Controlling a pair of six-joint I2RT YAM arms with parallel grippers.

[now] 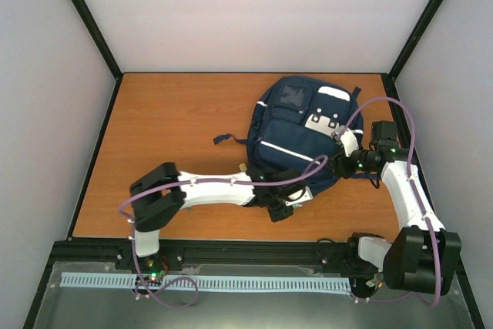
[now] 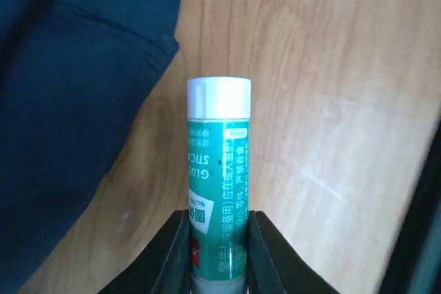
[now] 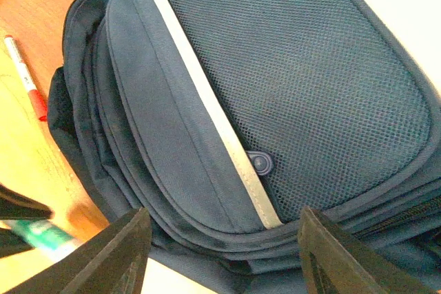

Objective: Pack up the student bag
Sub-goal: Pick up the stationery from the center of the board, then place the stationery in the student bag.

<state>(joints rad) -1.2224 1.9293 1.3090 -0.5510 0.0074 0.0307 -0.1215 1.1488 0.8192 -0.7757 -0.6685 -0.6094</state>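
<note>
Pinching the glue stick pointing straight out of the left hand, right beside the student bag edge, and hovering the right hand spread wide over it.

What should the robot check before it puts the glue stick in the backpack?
1. Glue stick gripped by the left gripper: ok, both jaws touch its sides.
2. Cap on the glue stick: ok, white cap is on.
3. Backpack open for packing: cannot tell, no open pocket shows.
4. Right gripper holding the backpack: not ok, it is open above the fabric.
5. Red pen out of the way: ok, it lies on the table beside the backpack.
</note>
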